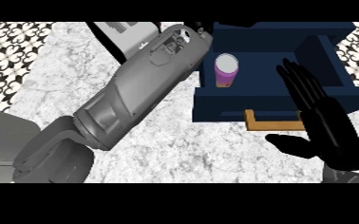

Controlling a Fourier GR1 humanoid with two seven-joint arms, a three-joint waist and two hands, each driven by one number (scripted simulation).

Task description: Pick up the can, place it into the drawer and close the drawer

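Grey left forearm crosses the counter; its hand is hidden, so its state cannot be told. Purple, white-topped can stands upright inside the navy drawer. Right hand rests beside it, fingers straight, apart.

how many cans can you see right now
1. The can stands upright inside the open drawer, beside the left forearm. That forearm covers part of the counter, so another could be hidden.
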